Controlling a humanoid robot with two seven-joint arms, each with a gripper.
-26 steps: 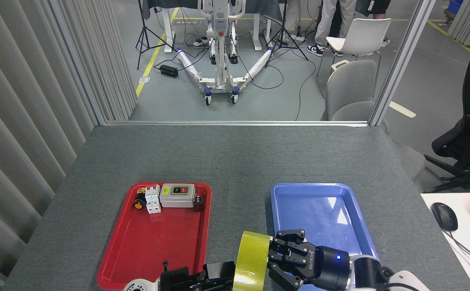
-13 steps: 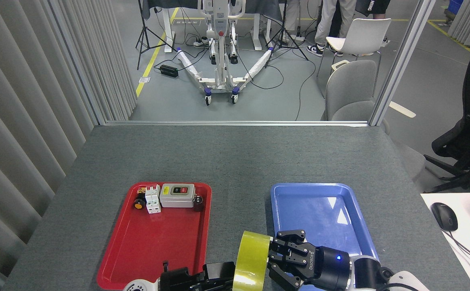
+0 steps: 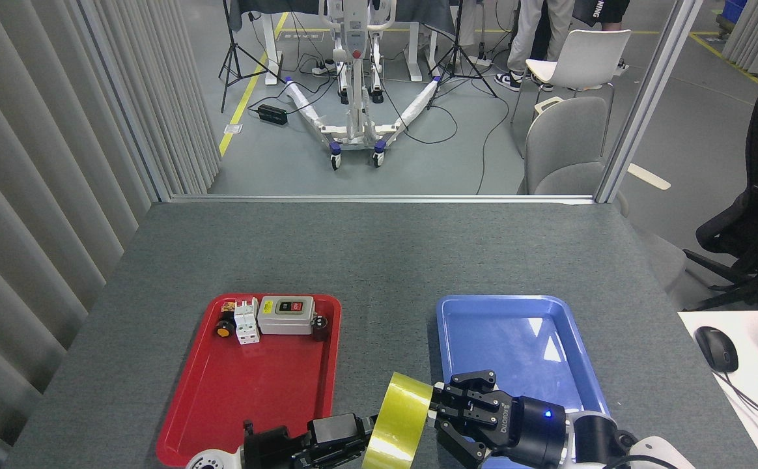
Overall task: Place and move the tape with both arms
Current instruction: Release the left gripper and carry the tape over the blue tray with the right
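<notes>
The tape [image 3: 397,422], a wide yellow roll, stands on edge and leans right above the table's near edge, between the two trays. My left gripper [image 3: 353,438] comes in from the bottom left and is opening at the roll's left side. My right gripper [image 3: 445,412], black with a blue light, sits against the roll's right face. Its fingers [image 3: 473,381] are nearly closed and clamp the roll's rim.
A red tray [image 3: 242,391] at the left holds a switch box [image 3: 286,315] and small electrical parts at its far end. A blue tray [image 3: 516,339] at the right lies partly under my right arm. A mouse [image 3: 716,348] lies on a white desk to the right.
My left arm has shifted left, and the roll has tipped from upright to leaning, its bottom swinging left. My right gripper has barely moved.
</notes>
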